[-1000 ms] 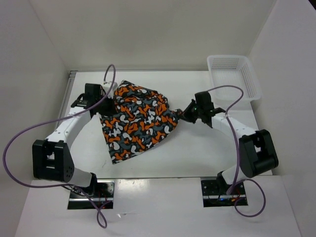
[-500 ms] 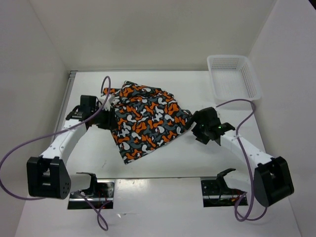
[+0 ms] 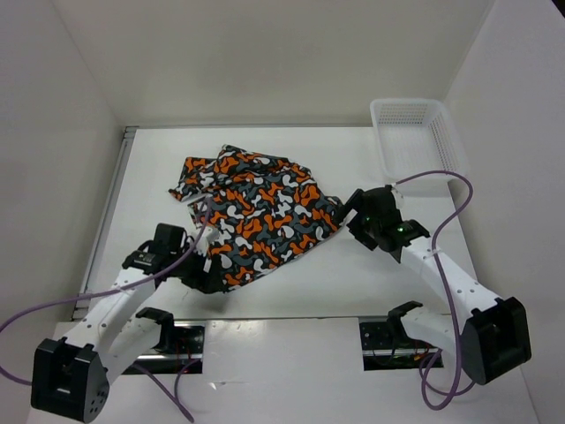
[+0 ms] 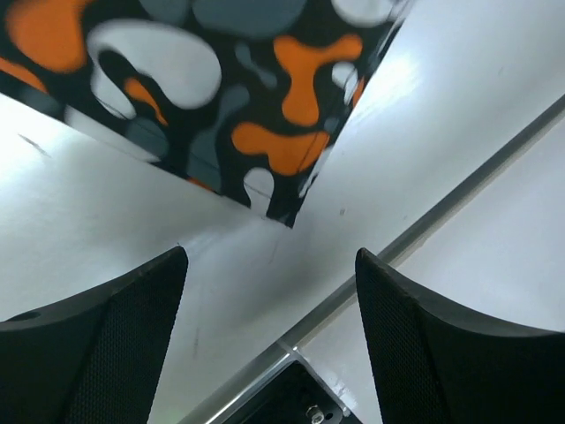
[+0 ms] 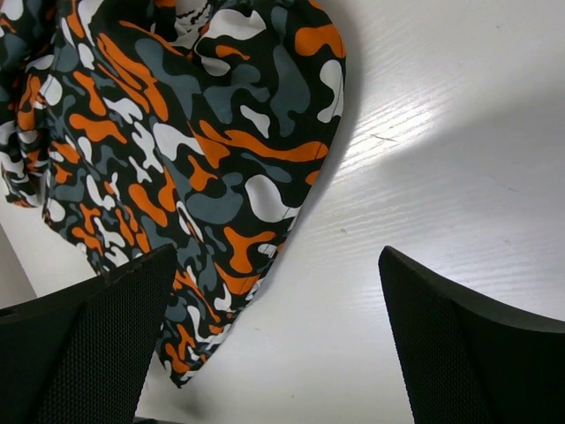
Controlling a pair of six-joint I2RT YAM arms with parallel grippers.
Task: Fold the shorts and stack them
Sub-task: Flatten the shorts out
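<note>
White tabletop (image 3: 335, 274) held the camouflage shorts (image 3: 256, 208), crumpled mid-table. My left gripper (image 4: 269, 265), spread and empty, faced their near corner; my right gripper (image 5: 275, 265), also spread, flanked their right edge.

White arm links (image 3: 446, 278), black joint housings (image 3: 503, 336), purple cables (image 3: 53, 306), black dimpled end effector fingers (image 4: 441, 353).

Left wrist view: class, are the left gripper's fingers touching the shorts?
Apart. The left wrist view shows bare table between the corner of the shorts and both open fingers of the left gripper.
</note>
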